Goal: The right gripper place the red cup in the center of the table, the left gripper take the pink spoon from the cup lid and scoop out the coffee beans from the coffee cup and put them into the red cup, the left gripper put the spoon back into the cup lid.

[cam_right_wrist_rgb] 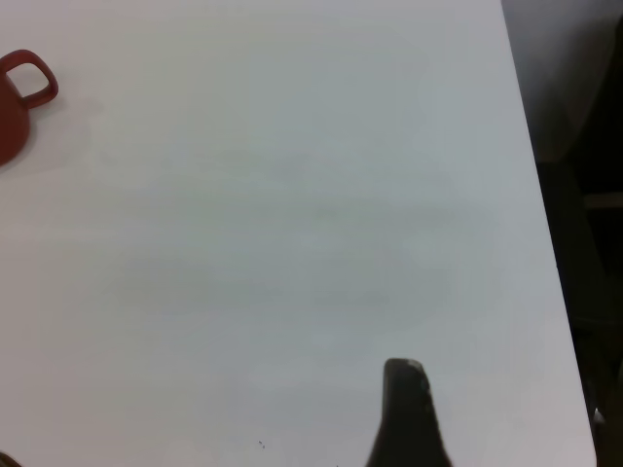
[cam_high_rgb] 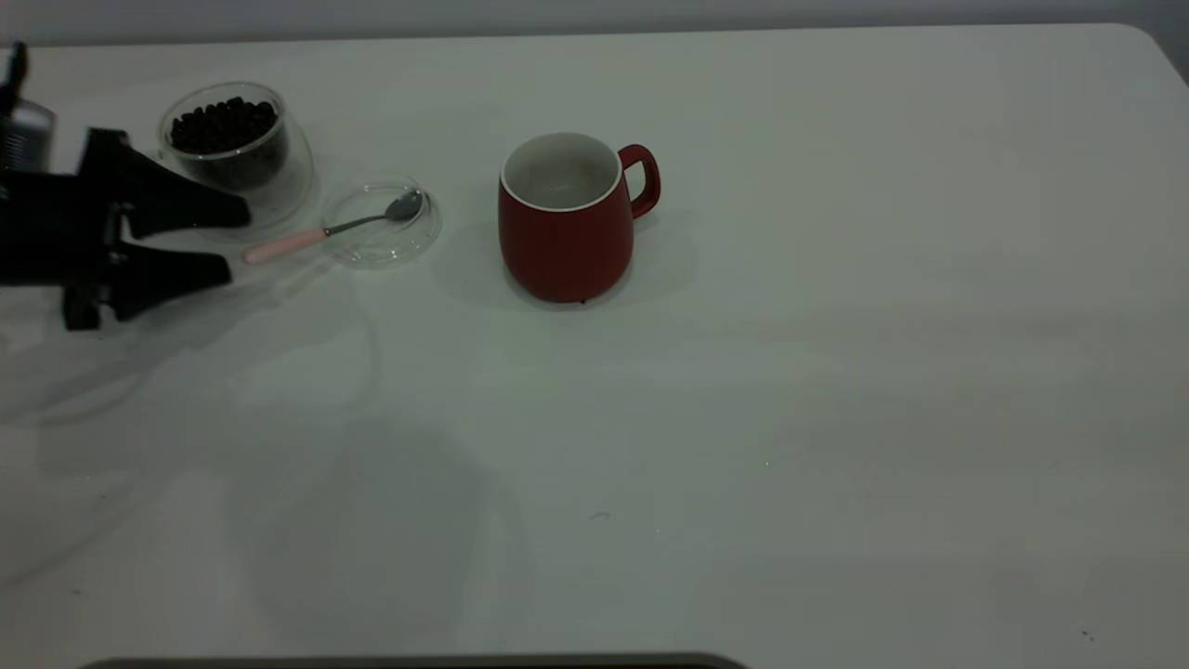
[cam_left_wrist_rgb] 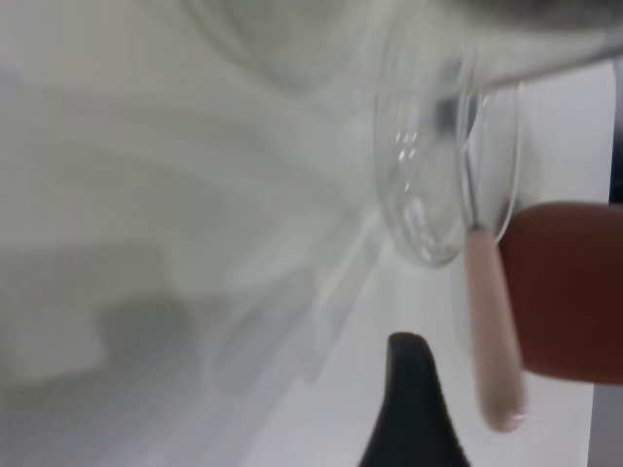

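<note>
Left gripper (cam_high_rgb: 228,243) fingers spread beside pink spoon (cam_high_rgb: 325,229), white table (cam_high_rgb: 790,390), right fingers open.

The left gripper (cam_high_rgb: 228,243) reaches in from the table's nine o'clock edge, its two black wedge fingers (cam_high_rgb: 176,200) spread apart and pointing toward three o'clock, holding nothing. The right gripper shows only one finger (cam_right_wrist_rgb: 409,418).

A large white surface (cam_high_rgb: 836,418) with a rounded far corner fills nearly the whole exterior view, lit softly, with faint grey shadows pooling across it. Beyond the surface's far edge runs a strip of pale grey wall (cam_high_rgb: 594,14). Along its near edge lies a dark band (cam_high_rgb: 418,662).
</note>
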{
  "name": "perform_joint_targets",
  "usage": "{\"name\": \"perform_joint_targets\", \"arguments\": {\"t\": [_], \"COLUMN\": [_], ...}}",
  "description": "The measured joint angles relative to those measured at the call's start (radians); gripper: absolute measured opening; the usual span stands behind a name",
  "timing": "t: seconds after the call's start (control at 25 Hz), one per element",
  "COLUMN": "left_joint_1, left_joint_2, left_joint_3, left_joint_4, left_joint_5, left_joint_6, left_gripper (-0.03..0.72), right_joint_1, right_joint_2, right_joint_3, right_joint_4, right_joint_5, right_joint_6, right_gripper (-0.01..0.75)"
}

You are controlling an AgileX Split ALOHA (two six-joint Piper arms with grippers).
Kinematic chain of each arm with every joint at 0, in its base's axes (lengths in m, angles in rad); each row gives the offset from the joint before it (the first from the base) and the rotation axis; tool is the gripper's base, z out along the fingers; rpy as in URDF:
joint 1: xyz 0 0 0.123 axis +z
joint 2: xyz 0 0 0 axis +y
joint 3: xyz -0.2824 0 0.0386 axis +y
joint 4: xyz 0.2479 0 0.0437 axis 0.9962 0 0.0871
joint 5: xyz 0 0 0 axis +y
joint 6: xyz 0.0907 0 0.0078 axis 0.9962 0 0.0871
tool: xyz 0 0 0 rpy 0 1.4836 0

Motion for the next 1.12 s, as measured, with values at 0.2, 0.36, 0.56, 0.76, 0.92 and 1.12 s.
{"name": "perform_joint_targets", "arguments": {"t": [0.2, 0.36, 0.56, 0.76, 0.92, 1.12], "left_joint_1": [0.033, 0.024, -0.057, -0.194, -0.273, -0.333], "left_joint_2": [-0.070, -0.159, -0.290, -0.375, -0.390, -0.402], "left_joint_3": [0.000, 0.000, -0.098, -0.342, -0.572, -0.795], "left_joint_4": [0.040, 0.136, 0.389, 0.874, 1.246, 1.560], "left_joint_5": [0.000, 0.000, 0.000, 0.047, 0.224, 0.285], "left_joint_6": [-0.035, -0.110, -0.317, -0.741, -1.104, -1.481], "left_gripper": [0.596, 0.594, 0.594, 0.594, 0.594, 0.593], "right_joint_1": [0.000, 0.000, 0.000, 0.000, 0.000, 0.000], "right_joint_2": [0.000, 0.000, 0.000, 0.000, 0.000, 0.000], "right_joint_3": [0.000, 0.000, 0.000, 0.000, 0.000, 0.000], "right_joint_4": [0.000, 0.000, 0.000, 0.000, 0.000, 0.000], "right_joint_5": [0.000, 0.000, 0.000, 0.000, 0.000, 0.000], "right_joint_6": [0.000, 0.000, 0.000, 0.000, 0.000, 0.000], "right_gripper": [0.583, 0.583, 0.583, 0.583, 0.583, 0.583]}}
